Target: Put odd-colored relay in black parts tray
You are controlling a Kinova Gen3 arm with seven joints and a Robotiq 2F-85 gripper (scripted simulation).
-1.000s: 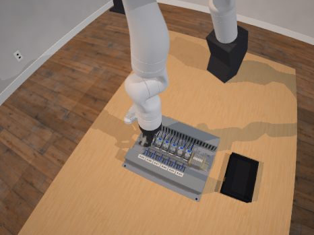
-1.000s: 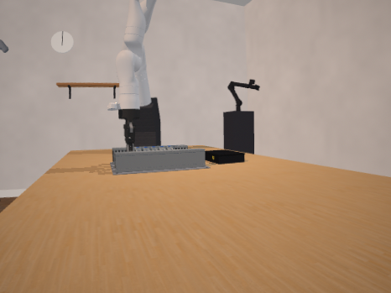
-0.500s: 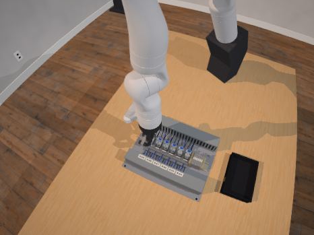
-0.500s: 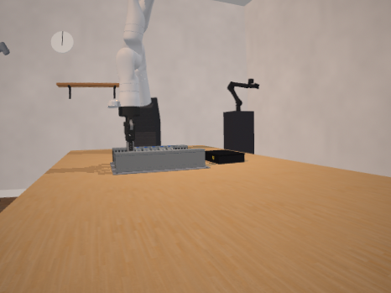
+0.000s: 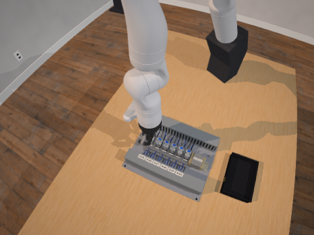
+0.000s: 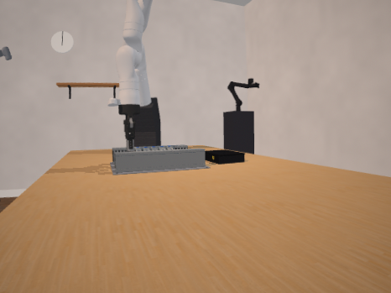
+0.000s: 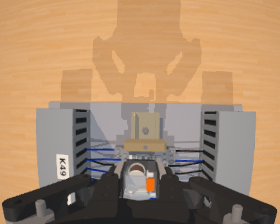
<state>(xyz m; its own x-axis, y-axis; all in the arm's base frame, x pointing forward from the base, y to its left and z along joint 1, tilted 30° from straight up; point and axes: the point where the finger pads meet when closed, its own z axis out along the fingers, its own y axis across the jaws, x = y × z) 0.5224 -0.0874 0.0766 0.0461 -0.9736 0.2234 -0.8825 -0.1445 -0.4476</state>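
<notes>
Gripping odd orange-button relay [image 7: 141,181], gripper [image 7: 139,187] clenched vertically for a straight pull; black parts tray [image 5: 240,177] at 4 o'clock.

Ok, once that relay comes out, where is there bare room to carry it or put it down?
Bare wood lies between the grey panel and the black parts tray; the tray's floor looks bare too. Crowded: the row of blue-button relays beside the gripper, which grips the orange-button relay.
</notes>
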